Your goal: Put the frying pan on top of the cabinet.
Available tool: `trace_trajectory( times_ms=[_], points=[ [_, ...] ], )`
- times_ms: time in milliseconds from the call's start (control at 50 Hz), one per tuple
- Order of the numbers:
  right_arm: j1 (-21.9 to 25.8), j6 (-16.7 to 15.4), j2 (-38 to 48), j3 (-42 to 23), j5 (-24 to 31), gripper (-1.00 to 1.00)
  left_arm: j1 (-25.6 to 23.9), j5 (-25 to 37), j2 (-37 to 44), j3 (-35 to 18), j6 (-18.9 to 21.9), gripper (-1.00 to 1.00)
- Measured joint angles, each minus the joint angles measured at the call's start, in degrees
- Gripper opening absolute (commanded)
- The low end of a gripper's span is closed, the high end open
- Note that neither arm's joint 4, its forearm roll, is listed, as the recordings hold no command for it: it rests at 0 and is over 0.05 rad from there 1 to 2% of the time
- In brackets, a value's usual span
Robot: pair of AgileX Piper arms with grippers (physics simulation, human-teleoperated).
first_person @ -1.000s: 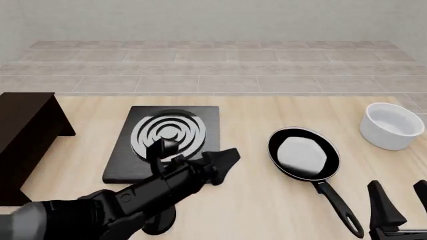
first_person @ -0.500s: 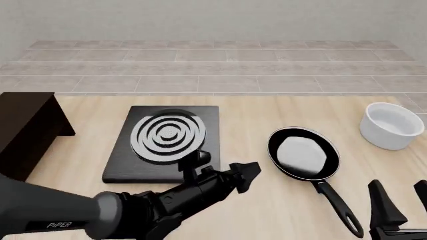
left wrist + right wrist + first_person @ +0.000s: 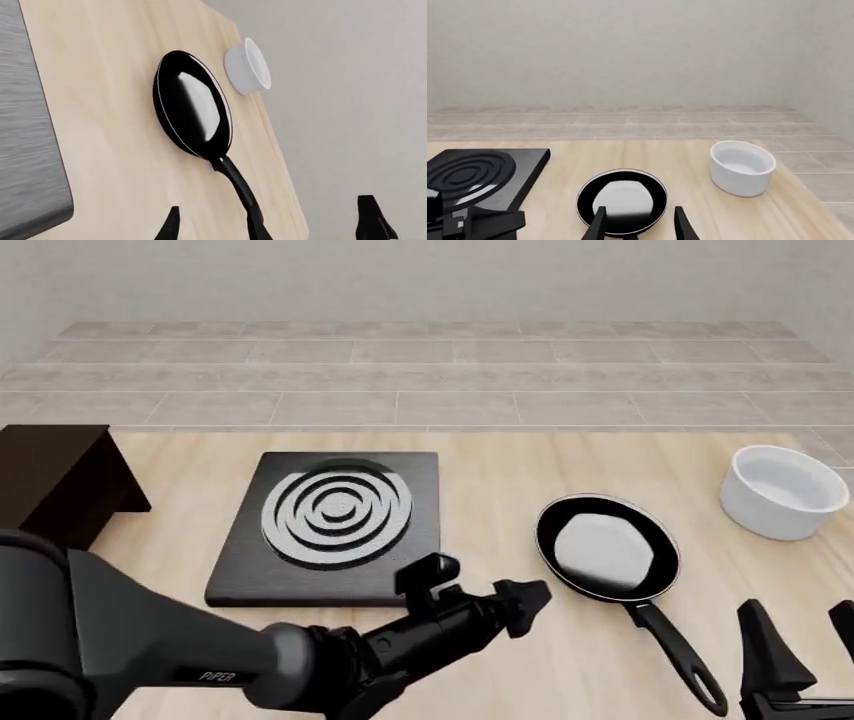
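Clearly the reach toward the pan is the step in hand, with no grasp made yet. The frying pan (image 3: pixel 609 546) lies flat on the table (image 3: pixel 507 465) at about four o'clock from the stove plate (image 3: pixel 331 525), its long handle (image 3: pixel 674 650) trailing toward five o'clock and ending in a loop near the table's near edge. The left gripper (image 3: pixel 483 600) hangs between the stove plate's near corner and the pan's rim, close to the pan but not touching it; in the left wrist view its fingertips (image 3: pixel 172 227) stand spread, with the handle running between them farther out. The right gripper (image 3: pixel 798 655) sits low at the near right, just beside the handle's loop, its fingers also apart and holding nothing. A white bowl (image 3: pixel 783 491) stands at about two o'clock from the pan, well apart. The cabinet (image 3: pixel 51 502) is at the far left, at nine o'clock from the stove plate, its flat top bare where visible. The next move likely calls for the left gripper to settle around the handle and close, then lift and carry the pan across the stove plate.
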Motion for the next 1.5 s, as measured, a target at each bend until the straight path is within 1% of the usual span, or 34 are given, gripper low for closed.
trace_trajectory(
  times_ms=[940, 1500],
  points=[
    [-0.18, 0.76, 0.36, 0.00, -0.33, 1.00, -4.64, 2.13, 9.43, -10.10, -1.96, 1.00],
    [-0.05, 0.94, 0.96, 0.04, -0.78, 1.00, -6.30, 2.88, 12.85, -15.09, -2.90, 1.00]
  ],
)
